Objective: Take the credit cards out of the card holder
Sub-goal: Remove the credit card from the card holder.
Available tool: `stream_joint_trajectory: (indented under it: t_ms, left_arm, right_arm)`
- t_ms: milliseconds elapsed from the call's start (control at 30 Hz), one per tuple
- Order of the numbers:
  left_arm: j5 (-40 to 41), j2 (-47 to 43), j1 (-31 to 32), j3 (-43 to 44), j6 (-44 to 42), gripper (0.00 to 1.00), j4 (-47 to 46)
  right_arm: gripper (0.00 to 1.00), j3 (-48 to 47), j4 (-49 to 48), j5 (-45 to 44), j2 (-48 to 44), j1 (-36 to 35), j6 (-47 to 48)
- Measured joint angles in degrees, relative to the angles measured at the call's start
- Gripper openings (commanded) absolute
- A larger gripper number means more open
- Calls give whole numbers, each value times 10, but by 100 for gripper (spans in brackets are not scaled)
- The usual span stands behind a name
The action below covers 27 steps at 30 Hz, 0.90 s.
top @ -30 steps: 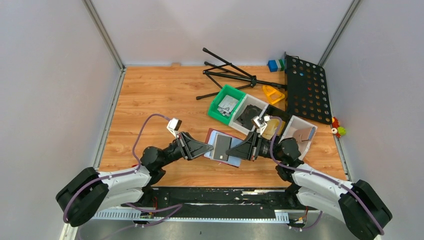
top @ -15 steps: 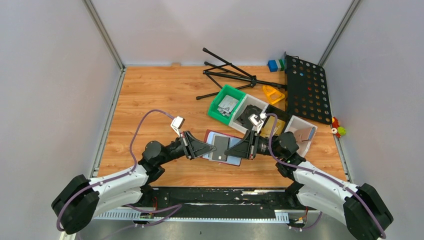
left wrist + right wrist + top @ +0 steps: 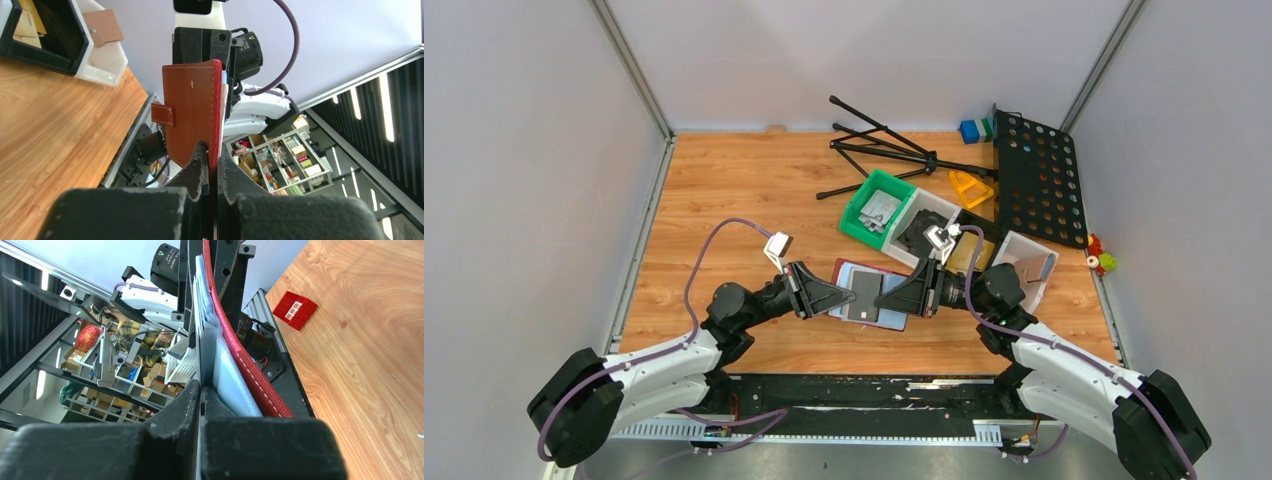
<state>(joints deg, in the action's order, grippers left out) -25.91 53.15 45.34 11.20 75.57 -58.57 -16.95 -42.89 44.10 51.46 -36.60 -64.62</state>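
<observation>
Card holder [image 3: 869, 290] clamped between left gripper [image 3: 848, 297] and right gripper [image 3: 892, 302], arms converging.

The dark-red leather card holder [image 3: 871, 297] is hanging open above the worktop [image 3: 744, 190], snap tab sticking out, with pale cards [image 3: 204, 335] sitting inside its pockets.

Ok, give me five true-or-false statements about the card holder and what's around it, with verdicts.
1. The card holder lies flat on the table. False: it is held up, clear of the wood.
2. The left end effector is shut on the holder's red edge. True.
3. The right end effector is open. False: it is shut on a pale layer inside the holder.
4. The green bin is empty. False: pale items lie in it.
5. A small red block lies on the table. True.
</observation>
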Motion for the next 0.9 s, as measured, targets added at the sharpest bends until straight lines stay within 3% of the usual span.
stream_joint_trajectory:
  t_ms: [433,900]
  left_arm:
    - [46,3,2,-46,38,0,-76]
    - [61,-51,-17,-49,36,0,-35]
  right_arm:
    - [0,31,-60,-7,-1,8,-34]
    - [0,43,-6,-14,-58,45,-23]
